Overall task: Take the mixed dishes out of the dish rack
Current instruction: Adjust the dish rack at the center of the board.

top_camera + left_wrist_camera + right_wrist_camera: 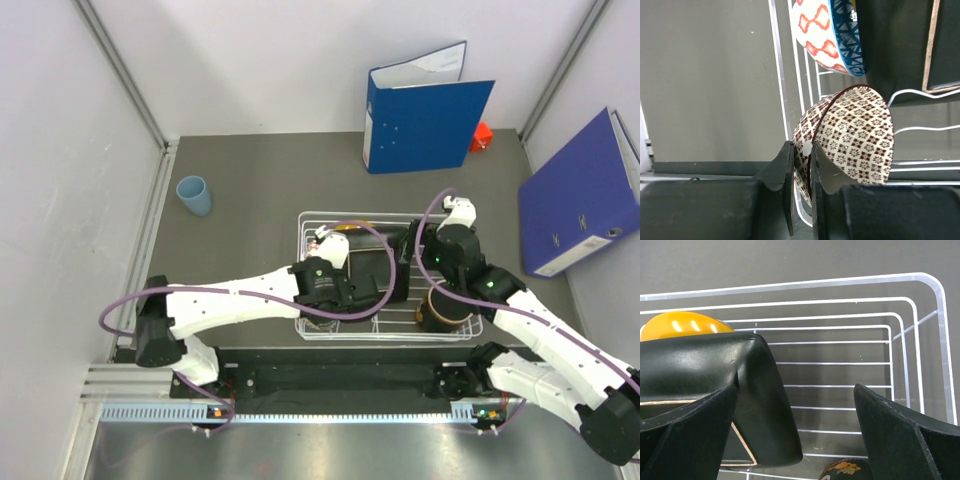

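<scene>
Currently left fingers [782, 175] are clamped on the wall of the brown-patterned bowl [855, 135]: one finger outside, one inside, the rim pinched between them. The bowl stands on edge in the left end of the dish rack [380, 213], against the wires, mouth facing right in the left wrist view. Just past it a second bowl [832, 30], red diamonds outside and blue triangles inside, also stands on edge. The black square plate [368, 270] with its copper line sits in the dividers right of both bowls.

Right fingers [755, 390] are spread wide apart and hold nothing, hovering over the right half of the rack. From the right wrist, the yellow dish [682, 325] peeks out behind the black plate, and bare rack wires show between the fingers. The dark brown mug [438, 310] stands in the rack's near right corner, under the right arm's forearm; can't tell if the arm touches it.

The light blue cup [193, 195] stands upright on the desk [250, 230], far left, well apart from the rack.

Desk is dark grey and matte. Pale walls on three sides, aluminium posts in the corners, and a rail along the near edge with the arm bases. One blue binder [425, 125] stands upright at the back, with a small red block [482, 137] just beside it. A second binder [580, 195] leans at the right wall.
</scene>
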You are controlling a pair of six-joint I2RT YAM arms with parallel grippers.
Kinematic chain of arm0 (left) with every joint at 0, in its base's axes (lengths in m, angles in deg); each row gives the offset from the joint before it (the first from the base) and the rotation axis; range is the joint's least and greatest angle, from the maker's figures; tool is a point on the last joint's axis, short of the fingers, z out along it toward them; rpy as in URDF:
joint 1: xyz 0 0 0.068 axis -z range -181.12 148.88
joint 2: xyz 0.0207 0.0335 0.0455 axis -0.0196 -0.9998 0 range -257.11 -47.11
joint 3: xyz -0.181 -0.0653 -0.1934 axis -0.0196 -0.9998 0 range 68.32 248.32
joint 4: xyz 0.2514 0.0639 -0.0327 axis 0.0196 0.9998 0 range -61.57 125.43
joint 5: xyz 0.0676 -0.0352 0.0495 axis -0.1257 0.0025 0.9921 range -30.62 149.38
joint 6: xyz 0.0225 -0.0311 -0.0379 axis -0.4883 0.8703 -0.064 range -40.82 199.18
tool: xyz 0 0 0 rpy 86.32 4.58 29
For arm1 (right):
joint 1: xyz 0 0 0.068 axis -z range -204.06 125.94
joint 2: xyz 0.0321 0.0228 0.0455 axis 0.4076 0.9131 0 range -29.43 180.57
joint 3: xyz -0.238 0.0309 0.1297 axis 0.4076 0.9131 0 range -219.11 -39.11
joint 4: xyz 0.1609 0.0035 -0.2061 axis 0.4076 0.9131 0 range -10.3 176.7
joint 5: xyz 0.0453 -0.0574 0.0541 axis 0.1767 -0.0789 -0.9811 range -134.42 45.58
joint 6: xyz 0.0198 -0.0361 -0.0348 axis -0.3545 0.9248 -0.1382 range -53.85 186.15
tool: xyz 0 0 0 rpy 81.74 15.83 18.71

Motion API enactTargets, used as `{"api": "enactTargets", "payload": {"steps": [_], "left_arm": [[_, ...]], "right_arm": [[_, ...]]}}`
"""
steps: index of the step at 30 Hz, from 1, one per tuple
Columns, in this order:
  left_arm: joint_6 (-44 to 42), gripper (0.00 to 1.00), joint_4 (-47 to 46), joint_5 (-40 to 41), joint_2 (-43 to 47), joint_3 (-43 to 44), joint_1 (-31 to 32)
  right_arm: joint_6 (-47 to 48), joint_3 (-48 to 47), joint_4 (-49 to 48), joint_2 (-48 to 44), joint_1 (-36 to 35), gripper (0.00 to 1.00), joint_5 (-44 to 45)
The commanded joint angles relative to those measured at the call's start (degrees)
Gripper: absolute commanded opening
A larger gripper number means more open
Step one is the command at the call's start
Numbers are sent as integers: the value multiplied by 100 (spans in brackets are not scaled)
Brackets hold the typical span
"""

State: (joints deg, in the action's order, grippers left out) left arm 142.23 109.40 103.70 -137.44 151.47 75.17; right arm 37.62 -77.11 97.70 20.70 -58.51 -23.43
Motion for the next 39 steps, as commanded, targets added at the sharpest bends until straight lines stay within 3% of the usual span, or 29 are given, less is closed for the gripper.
{"api": "enactTargets", "payload": {"steps": [1, 11, 22, 32, 39], "left_arm": [[190, 0, -18, 570, 1121, 26, 79], [252, 0, -1004, 332, 1764, -1231, 70], [638, 0, -513, 727, 281, -1109, 184], [604, 0, -564, 877, -56, -915, 211], [595, 0, -582, 886, -3, -862, 202]], "right_arm": [[41, -252, -279, 23, -61, 100, -87], [-21, -208, -306, 6, -61, 100, -139], [-47, -155, -271, 15, -61, 100, -87], [-275, -814, 1091, 277, -61, 99, 1599], [-565, -771, 1355, 963, 9, 100, 1847]]}}
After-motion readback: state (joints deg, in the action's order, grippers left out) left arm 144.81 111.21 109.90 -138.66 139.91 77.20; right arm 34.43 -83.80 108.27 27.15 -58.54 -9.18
